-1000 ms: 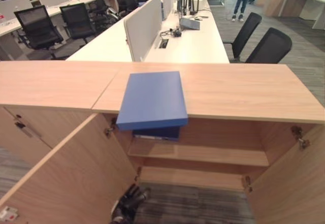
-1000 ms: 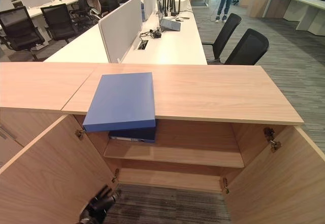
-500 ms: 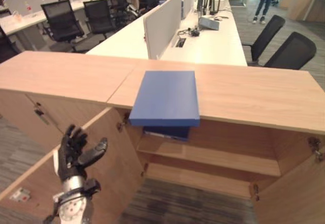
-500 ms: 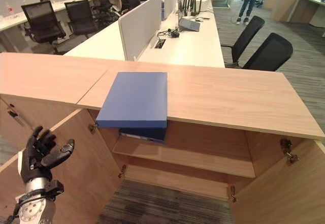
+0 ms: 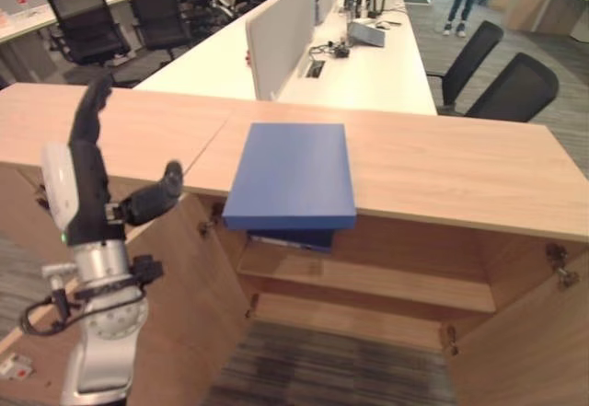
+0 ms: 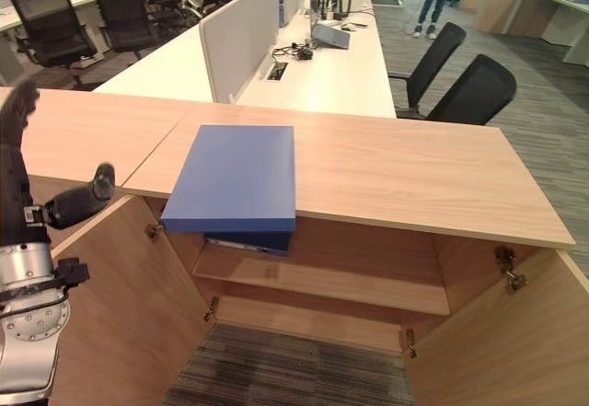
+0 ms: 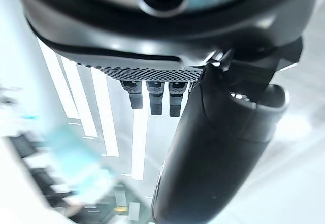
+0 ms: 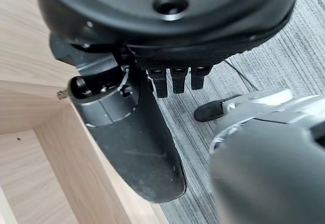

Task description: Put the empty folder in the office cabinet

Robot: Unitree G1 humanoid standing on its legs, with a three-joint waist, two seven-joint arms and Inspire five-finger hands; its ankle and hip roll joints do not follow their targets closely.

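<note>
Approach step, before any grasp. The folder (image 5: 293, 174) lies flat on the cabinet (image 5: 460, 171) top, its near edge overhanging the open compartment. The left hand (image 5: 87, 176) is raised left of the folder, fingers straight, thumb spread, holding nothing. The next move likely calls for reaching rightward. The right hand (image 8: 132, 132), by the floor, is relaxed and empty.

The blue folder (image 5: 293, 175) hides most of a darker binder (image 5: 293, 238) on the shelf beneath

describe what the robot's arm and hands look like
The left hand is dark with a white cover on its back, on a silver-grey ribbed forearm with a black band at the wrist. The right hand is dark, with a glossy thumb.
</note>
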